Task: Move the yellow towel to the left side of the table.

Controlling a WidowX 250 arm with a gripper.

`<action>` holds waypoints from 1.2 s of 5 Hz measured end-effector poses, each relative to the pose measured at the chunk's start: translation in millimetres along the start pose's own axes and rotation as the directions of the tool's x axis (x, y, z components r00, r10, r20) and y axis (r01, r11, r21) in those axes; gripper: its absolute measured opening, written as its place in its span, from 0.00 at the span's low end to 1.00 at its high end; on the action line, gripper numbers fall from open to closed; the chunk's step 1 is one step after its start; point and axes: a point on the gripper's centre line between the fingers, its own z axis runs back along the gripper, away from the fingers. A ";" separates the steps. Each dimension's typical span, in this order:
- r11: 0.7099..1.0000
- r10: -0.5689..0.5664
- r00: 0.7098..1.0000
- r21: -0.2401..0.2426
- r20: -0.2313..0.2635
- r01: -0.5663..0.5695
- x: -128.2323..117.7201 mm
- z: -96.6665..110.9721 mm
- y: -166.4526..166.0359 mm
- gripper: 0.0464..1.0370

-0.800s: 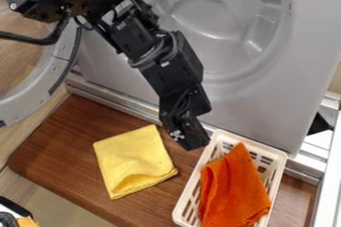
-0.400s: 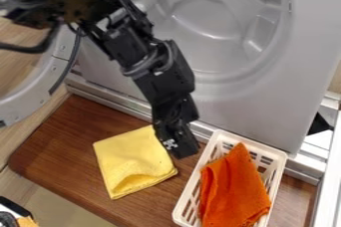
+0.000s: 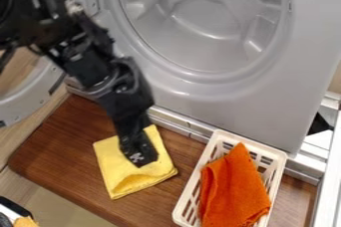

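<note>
My black gripper [image 3: 140,159] hangs over the yellow towel [image 3: 112,161] on the brown wooden surface [image 3: 53,136], its tip in front of the cloth's middle in the camera view. From this angle I cannot tell whether its grip is spread or closed, nor whether it touches the fabric. The towel lies left of the middle of the view, roughly square, a loose fold puffed up along its lower edge, with bare wood on both sides. My arm [image 3: 90,64] slants down to it from the upper left.

To the right, well apart from the towel, a white slatted basket [image 3: 252,143] stands on the same surface, holding a crumpled orange cloth [image 3: 236,188] with one corner pointing up toward the basket's far end. Behind them rises a grey panel [image 3: 303,47] with a large round recess, and at the left is part of a curved grey frame [image 3: 25,100], partly behind my arm.
</note>
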 end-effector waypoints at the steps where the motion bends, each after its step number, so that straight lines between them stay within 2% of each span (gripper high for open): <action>1: 0.996 0.087 0.996 0.028 -0.028 -0.087 -19.0 -10.2 12.3 0.96; 2: 0.988 0.154 0.984 0.038 -0.086 -0.151 -35.4 -29.2 22.4 0.96; 3: 0.978 0.203 0.977 0.055 -0.069 -0.199 -44.1 -42.9 36.9 0.96; 4: 0.975 0.216 0.973 0.075 -0.082 -0.211 -46.5 -53.8 48.7 0.96; 5: 0.977 0.193 0.974 0.109 -0.116 -0.181 -39.2 -60.8 54.1 0.96; 6: 0.977 0.175 0.978 0.141 -0.112 -0.159 -32.3 -76.5 59.9 0.96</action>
